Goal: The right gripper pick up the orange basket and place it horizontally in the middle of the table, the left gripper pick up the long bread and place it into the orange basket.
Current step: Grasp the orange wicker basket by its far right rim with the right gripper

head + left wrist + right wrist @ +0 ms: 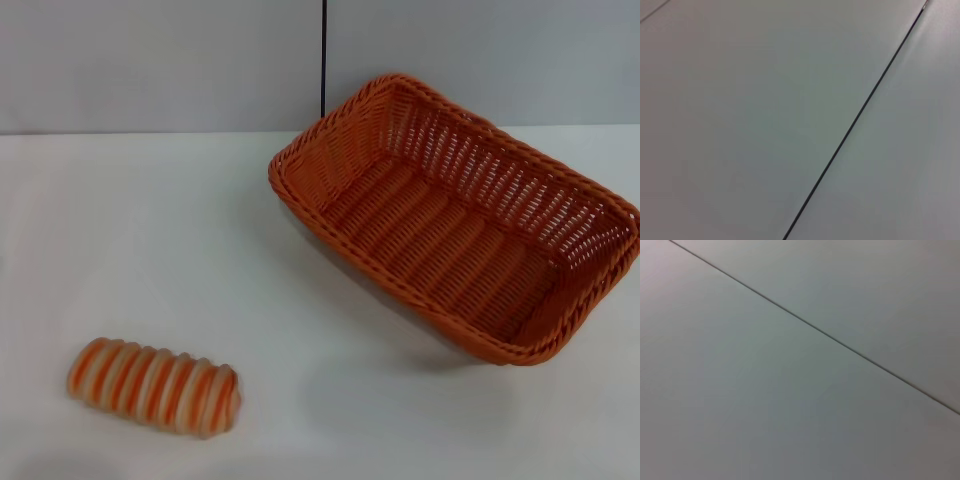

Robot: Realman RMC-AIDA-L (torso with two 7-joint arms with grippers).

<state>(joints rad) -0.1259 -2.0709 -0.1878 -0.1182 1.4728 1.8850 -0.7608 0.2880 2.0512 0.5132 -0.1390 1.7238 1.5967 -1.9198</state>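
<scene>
Two things lie on the white bench and neither has been touched by an arm. The orange basket sits toward the far right, skewed — its long side runs diagonally from far-left to near-right, one end close to the right edge of the head view. It is empty. The long bread lies well apart from it at the near left, striped face up.

Neither the left gripper nor the right gripper appears in the head view, and both wrist views show only a plain pale surface crossed by a thin dark seam, so whether either set of jaws is released or clenched cannot be told.

The task looks to be at its very start, with the basket step first. The right arm would need to reach a rim of the basket, lift it, turn it square to the bench's front edge and set it down centrally — before the left arm goes for the bread.
</scene>
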